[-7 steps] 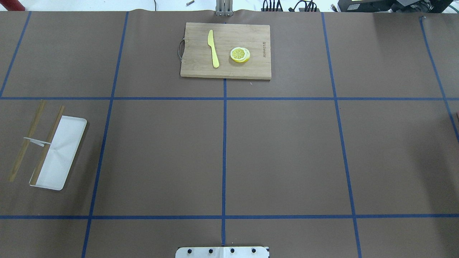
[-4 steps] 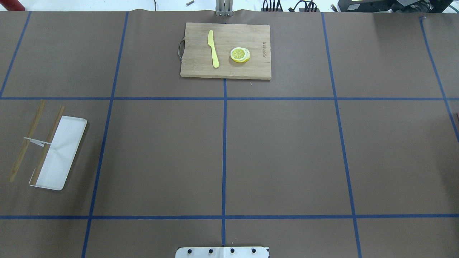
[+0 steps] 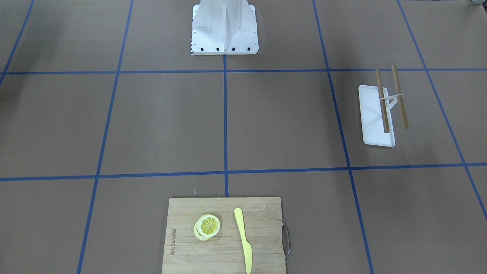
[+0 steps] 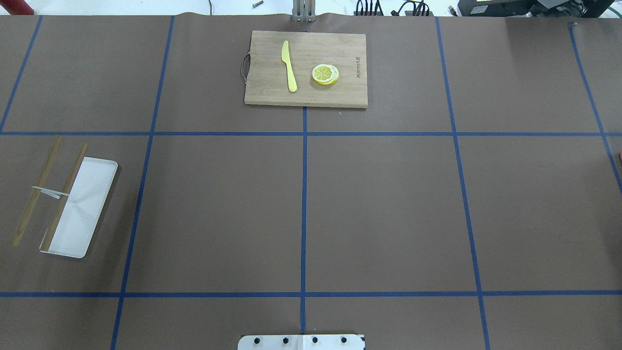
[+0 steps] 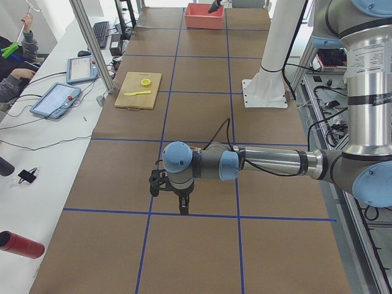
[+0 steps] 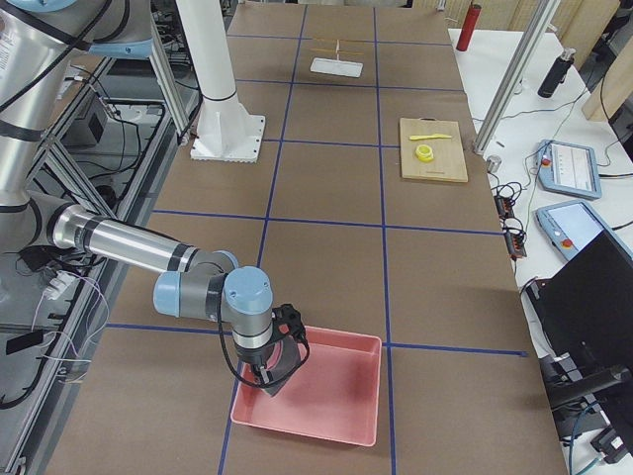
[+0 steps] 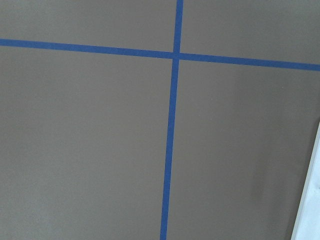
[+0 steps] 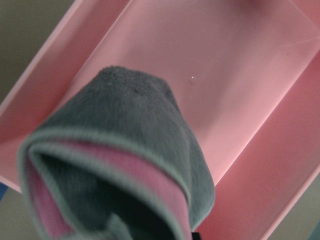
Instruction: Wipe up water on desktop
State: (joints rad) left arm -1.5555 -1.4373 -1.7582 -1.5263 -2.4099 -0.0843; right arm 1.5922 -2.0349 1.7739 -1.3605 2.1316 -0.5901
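Where the folded grey-and-pink cloth point(image 8: 115, 150) hangs: over the rectangular pink plastic tray point(image 8: 240, 75), beneath right gripper point(image 6: 265, 374).
Left gripper point(image 5: 177, 202): above matte brown blue-taped desktop point(image 4: 388, 209).
Pincers: left, cannot tell whether spread or pressed; right nearly shut.

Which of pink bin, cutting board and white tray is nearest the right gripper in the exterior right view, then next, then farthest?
1. Pink bin, right beneath the right gripper.
2. Cutting board, farther up, on the view's right.
3. White tray, at the far end.
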